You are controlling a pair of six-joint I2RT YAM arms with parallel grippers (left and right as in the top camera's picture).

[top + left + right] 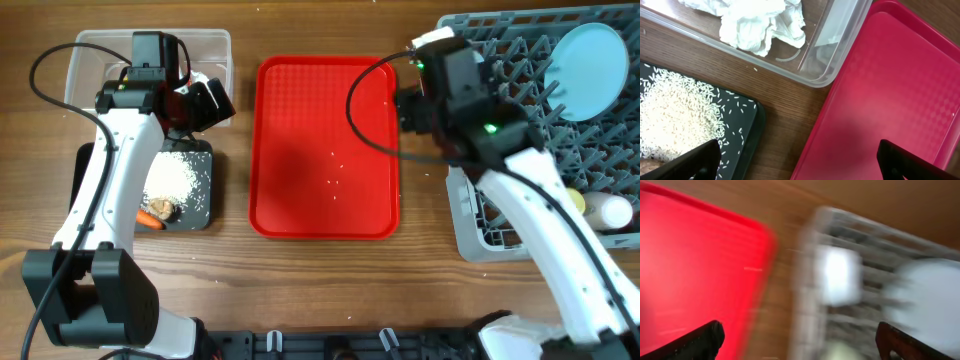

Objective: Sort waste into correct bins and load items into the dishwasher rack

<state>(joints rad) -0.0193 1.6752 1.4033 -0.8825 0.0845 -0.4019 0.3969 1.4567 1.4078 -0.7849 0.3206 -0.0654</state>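
Observation:
My left gripper hangs open over the gap between the clear tub and the black tray. In the left wrist view its fingers stand wide apart with nothing between them. White tissue lies in the clear tub. Rice, a carrot and a brown lump lie on the black tray. My right gripper is open and empty at the left edge of the dishwasher rack. A light blue plate stands in the rack. The right wrist view is blurred.
The flat red tray lies between the two arms with a few rice grains on it. A yellow cup and a pale cup sit in the rack's near right corner.

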